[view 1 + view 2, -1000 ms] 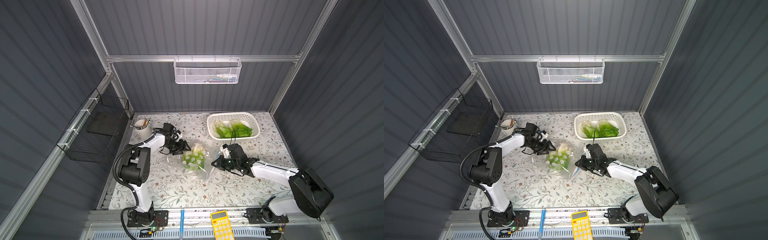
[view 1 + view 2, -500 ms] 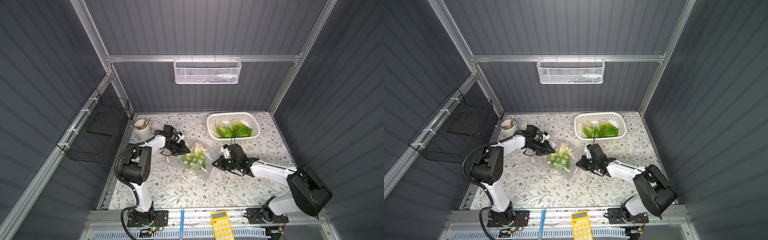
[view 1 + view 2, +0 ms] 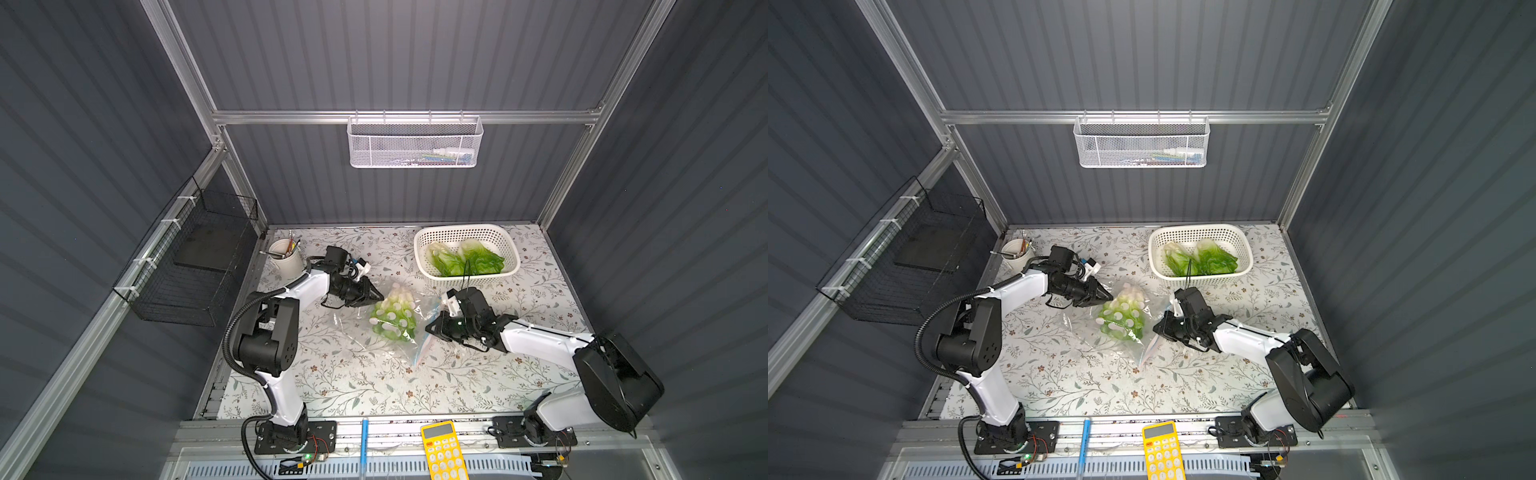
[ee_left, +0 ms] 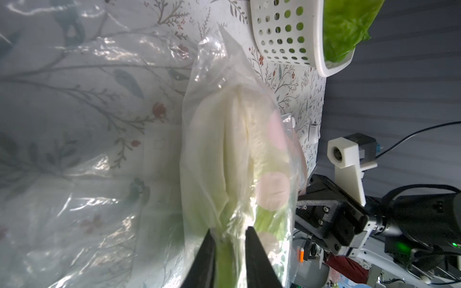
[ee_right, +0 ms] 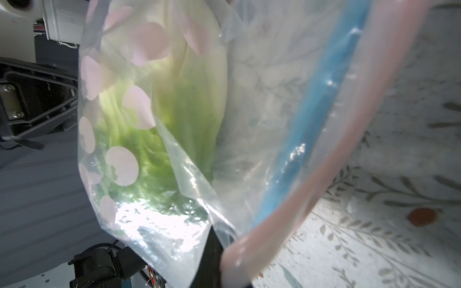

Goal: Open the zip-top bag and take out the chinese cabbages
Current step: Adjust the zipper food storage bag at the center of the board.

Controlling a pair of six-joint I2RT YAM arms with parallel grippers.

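A clear, white-dotted zip-top bag [image 3: 365,338] lies mid-table with one chinese cabbage [image 3: 394,318] inside, white base toward the back. My left gripper [image 3: 377,296] is at the bag's far-left edge. In the left wrist view its jaws [image 4: 230,230] stand slightly apart, with bag film and pale green stalk [image 4: 224,154] showing in the gap. Whether they press on it is unclear. My right gripper [image 3: 432,329] is shut on the bag's mouth by the pink and blue zip strip [image 5: 294,154]. Two more cabbages [image 3: 465,259] lie in the white basket [image 3: 465,231].
A cup of pens [image 3: 284,262] stands behind the left arm. At the front rail lie a yellow calculator [image 3: 442,451] and a blue pen [image 3: 364,438]. A black wire rack [image 3: 195,257] hangs on the left wall and a white mesh tray [image 3: 415,143] on the back wall.
The left gripper's jaws were wide a second ago and now stand narrow, and the gripper has barely moved beside the bag. The right gripper has kept its hold and barely moved.
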